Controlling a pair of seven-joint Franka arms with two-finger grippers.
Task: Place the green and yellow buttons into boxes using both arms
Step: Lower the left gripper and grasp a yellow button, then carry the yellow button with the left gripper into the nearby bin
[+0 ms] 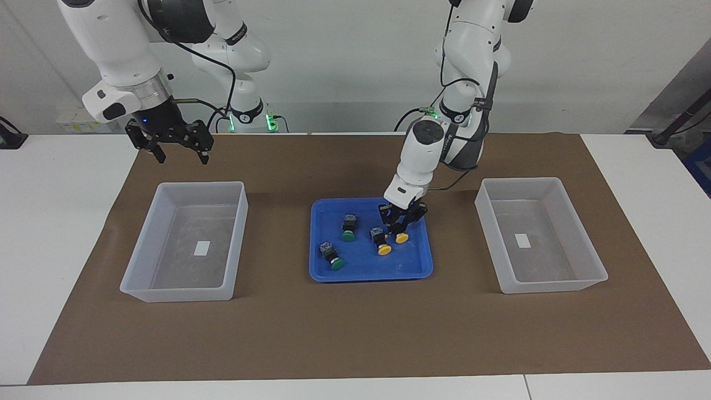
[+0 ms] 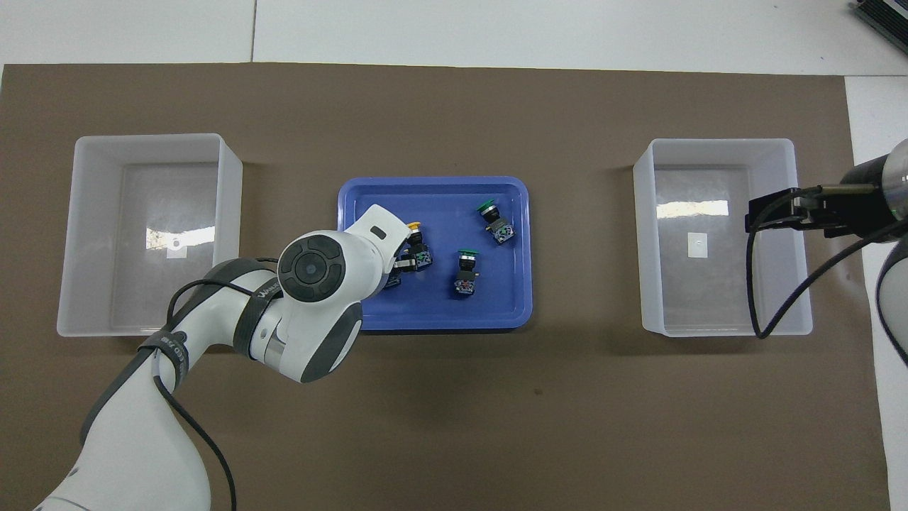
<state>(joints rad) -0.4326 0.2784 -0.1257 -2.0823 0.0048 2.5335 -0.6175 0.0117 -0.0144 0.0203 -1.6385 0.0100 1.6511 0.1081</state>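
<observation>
Facing view shows a small blank white label (image 1: 201, 248) stuck to the floor of each box; no writing reads on them or on the buttons.

The left arm bends down from its base, wrist pitched steeply, and the left gripper (image 1: 401, 224) sits low in the blue tray (image 1: 366, 272), its black fingers down around the body of a yellow button (image 1: 401, 236) at the tray's edge toward the left arm's end. Whether the fingers are pressed on it I cannot tell. A second yellow button (image 1: 381, 242) lies just beside that one. Two green buttons lie on their sides in the same tray: one (image 1: 349, 228) nearer the robots, one (image 1: 331, 255) farther and toward the right arm's end.

The right arm waits, elbow high, with the right gripper (image 1: 178, 149) hanging in the air above the box at that arm's end, fingers spread apart and holding nothing.

Both boxes are translucent whitish plastic with sloped walls, one (image 1: 186, 241) at the right arm's end, the other (image 1: 539, 236) at the left arm's end, the glossy tray between them. The mat looks matte and papery on a white table (image 1: 55, 222).
</observation>
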